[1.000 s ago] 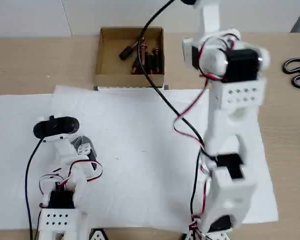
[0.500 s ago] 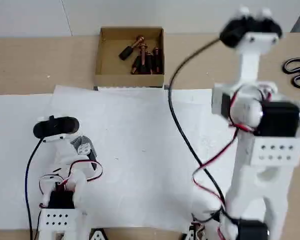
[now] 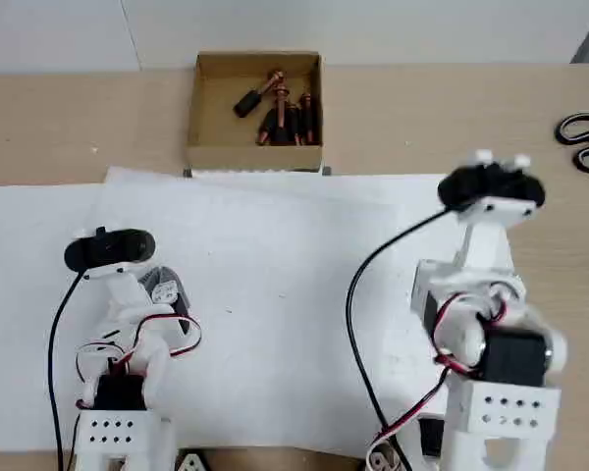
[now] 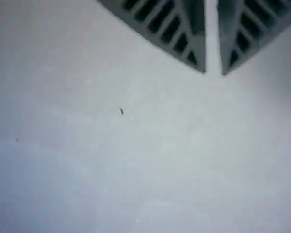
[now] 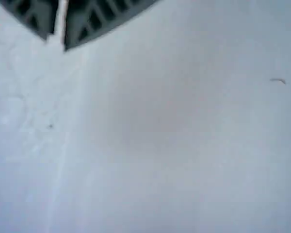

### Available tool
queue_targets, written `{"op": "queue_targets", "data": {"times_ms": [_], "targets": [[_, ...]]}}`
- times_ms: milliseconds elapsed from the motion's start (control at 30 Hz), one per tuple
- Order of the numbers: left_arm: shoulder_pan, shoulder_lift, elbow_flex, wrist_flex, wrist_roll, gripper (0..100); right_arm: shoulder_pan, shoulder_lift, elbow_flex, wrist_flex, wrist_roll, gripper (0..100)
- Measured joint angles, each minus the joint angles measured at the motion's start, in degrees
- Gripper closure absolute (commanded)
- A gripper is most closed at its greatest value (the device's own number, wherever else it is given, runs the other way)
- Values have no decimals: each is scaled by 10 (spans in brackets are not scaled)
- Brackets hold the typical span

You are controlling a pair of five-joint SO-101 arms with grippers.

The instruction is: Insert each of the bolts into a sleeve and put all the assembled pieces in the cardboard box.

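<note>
While hanging over paper (image 3: 275, 255), left pincer (image 4: 212, 72): sitting closed, empty.
Right pincer (image 5: 59, 43): sitting closed, empty.
Cardboard box (image 3: 255, 157): holding assembled pieces (image 3: 287, 118) on tabletop (image 3: 79, 118).

A wide stretch of white paper (image 3: 275, 294) runs open between the two folded arms (image 3: 128, 334), straight up to the cardboard box (image 3: 255, 157). Inside, sleeved bolts (image 3: 287, 116) crowd the right half; scissors (image 3: 581, 137) lie far right on the tabletop (image 3: 79, 118)

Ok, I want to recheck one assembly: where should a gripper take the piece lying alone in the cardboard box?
Probably its black sleeve, from straight above, closing across its length. It lies flat and diagonal, apart from the cluster, with bare floor either side; the cardboard box walls block sideways approaches.
</note>
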Motion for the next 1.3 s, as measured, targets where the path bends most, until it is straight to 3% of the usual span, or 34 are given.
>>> {"op": "queue_targets", "data": {"times_ms": [700, 1100, 1300], "targets": [[0, 0, 0, 0, 0, 994, 1, -199, 376, -175, -4, 996], [0, 0, 0, 0, 0, 994, 1, -422, 533, -183, 25, 996], [0, 0, 0, 0, 0, 994, 2, -435, 543, -183, 26, 995]]}}
